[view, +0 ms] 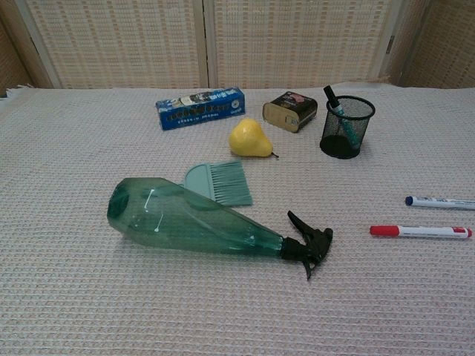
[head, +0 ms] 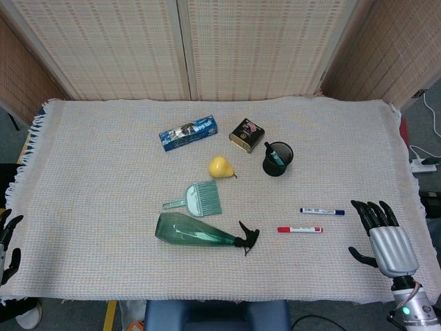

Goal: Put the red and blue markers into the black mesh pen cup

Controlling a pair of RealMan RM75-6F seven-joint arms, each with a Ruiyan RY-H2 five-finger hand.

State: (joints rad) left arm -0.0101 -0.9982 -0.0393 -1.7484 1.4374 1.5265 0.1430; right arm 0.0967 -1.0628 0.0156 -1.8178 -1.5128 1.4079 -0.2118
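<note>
The red marker (head: 300, 229) (view: 420, 231) lies flat on the cloth, right of the spray bottle's nozzle. Just beyond it lies the blue marker (head: 322, 211) (view: 439, 202), roughly parallel. The black mesh pen cup (head: 278, 158) (view: 346, 127) stands upright farther back with a green pen inside. My right hand (head: 382, 234) hovers open at the table's right front, palm down, a little right of both markers and holding nothing. My left hand (head: 8, 243) shows only at the far left edge, fingers apart and empty. Neither hand appears in the chest view.
A green spray bottle (head: 200, 234) (view: 200, 222) lies on its side near the front centre. Behind it are a teal brush (head: 197, 200) (view: 220, 182), a yellow pear (head: 220, 167) (view: 249, 139), a dark tin (head: 247, 134) (view: 289, 111) and a blue box (head: 188, 132) (view: 200, 107).
</note>
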